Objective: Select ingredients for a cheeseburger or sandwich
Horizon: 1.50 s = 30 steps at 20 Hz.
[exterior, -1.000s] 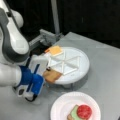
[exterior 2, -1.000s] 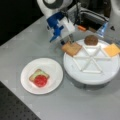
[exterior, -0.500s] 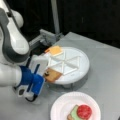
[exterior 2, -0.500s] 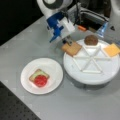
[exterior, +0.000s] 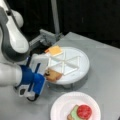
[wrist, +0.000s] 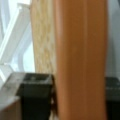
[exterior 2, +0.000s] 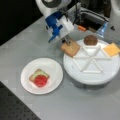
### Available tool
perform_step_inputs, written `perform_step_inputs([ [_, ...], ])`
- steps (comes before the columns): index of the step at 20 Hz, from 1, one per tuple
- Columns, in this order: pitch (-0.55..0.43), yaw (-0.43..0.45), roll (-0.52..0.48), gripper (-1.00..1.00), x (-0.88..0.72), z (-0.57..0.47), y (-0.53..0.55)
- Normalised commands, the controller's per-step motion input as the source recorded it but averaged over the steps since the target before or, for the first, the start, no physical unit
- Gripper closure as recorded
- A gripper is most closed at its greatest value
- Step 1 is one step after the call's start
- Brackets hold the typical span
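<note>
- Nothing much has moved since a second ago: the hand (exterior 2: pixel 67 40) sits in the same spot at the edge of the white tray (exterior 2: pixel 91 72), and the toast square (exterior 2: pixel 70 48) is no higher.
- That hand is clenched on the toast square (exterior: pixel 53 75). The wrist view shows the toast's brown edge (wrist: pixel 80 60) squeezed between two dark fingers (wrist: pixel 35 100).
- The toast is pinched at one side, so most of it sticks out past the fingers, over the tray.
- In both front views the toast lies almost flat. Its free end points in toward the middle of the tray. It is a square, so it has no real long side.
- I think it is held by the edge so the flat face can go down on top of something.
- The sandwich (exterior 2: pixel 38 78) is on the white plate (exterior 2: pixel 26 83), on the worktop (exterior 2: pixel 22 45) near the tray.
- The sandwich has toast at the bottom, then green lettuce, then a red tomato disc (exterior: pixel 84 111) on top.
- The patty (exterior 2: pixel 90 40) and the cheese square (exterior 2: pixel 111 49) are still on the tray, each in its own slot.
</note>
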Motion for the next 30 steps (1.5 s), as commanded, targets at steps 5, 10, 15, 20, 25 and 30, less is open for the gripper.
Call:
perform_step_inputs([
  [5,0.125,0.052,0.16,1.0,0.29,0.02,-0.34],
  [10,0.18,0.035,0.125,1.0,0.37,0.07,-0.44],
  [15,0.145,0.067,0.126,1.0,0.47,-0.02,-0.52],
  [20,0.149,0.171,0.172,1.0,0.43,0.02,-0.43],
  [25,0.161,0.272,0.16,1.0,0.38,0.11,-0.2],
  [30,0.177,0.334,0.073,1.0,0.5,0.22,-0.03],
])
